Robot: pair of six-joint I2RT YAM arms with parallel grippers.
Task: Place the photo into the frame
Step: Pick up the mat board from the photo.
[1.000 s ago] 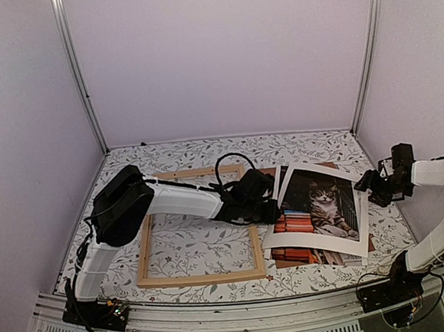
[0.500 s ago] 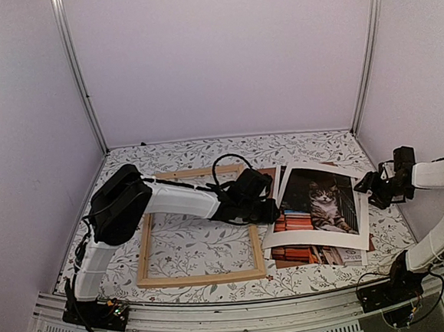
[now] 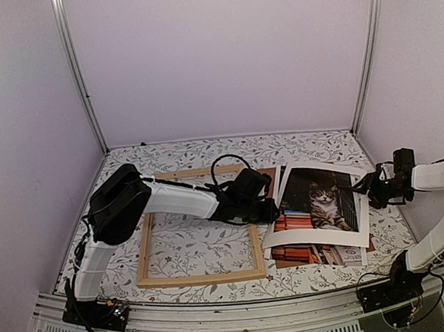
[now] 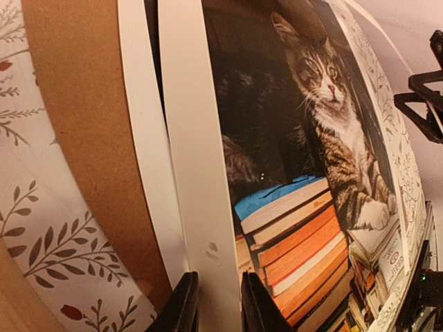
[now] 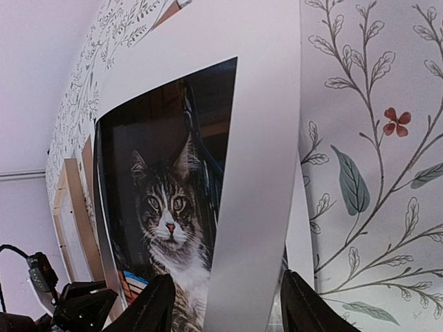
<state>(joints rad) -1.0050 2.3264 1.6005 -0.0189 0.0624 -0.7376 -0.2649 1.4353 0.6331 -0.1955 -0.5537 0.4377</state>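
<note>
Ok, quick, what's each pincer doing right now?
Left pincer: closed on the white mat border.
Right pincer: open, astride that border's edge.

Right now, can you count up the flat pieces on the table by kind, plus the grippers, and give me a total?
Wooden frame: 1
Cat photo: 1
White mat: 1
Brown backing board: 1
Grippers: 2, the left gripper and the right gripper
Total: 6
</note>
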